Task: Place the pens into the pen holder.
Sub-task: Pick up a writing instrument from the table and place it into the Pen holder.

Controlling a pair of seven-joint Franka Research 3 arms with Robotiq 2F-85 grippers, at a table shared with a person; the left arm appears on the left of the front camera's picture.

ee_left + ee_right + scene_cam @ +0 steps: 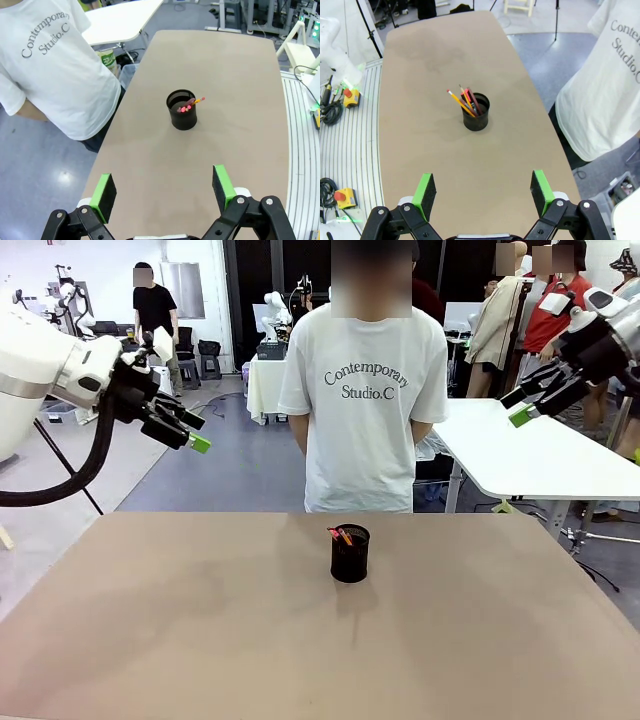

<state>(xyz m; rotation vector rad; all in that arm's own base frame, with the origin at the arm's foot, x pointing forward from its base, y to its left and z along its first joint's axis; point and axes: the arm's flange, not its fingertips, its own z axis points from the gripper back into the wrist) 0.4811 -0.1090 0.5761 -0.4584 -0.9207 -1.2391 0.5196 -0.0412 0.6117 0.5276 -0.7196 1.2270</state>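
Observation:
The black mesh pen holder [350, 553] stands upright near the table's far middle, in front of the person. The pens [341, 535] lean inside it, their ends sticking out over the rim; a yellow-orange one and a dark reddish one show clearly in the right wrist view [460, 103]. From the left wrist the holder [182, 110] shows with pink pen ends [190, 104] at its mouth. My left gripper [188, 430] hangs open high at the left, well away from the table. High at the right, my right gripper [525, 405] is open too. Both grippers [164, 186] [482, 186] hold nothing.
The brown table [200, 640] is bare around the holder. A person in a white T-shirt [365, 390] stands at the far edge, arms behind the back. A white table [540, 455] stands behind at the right.

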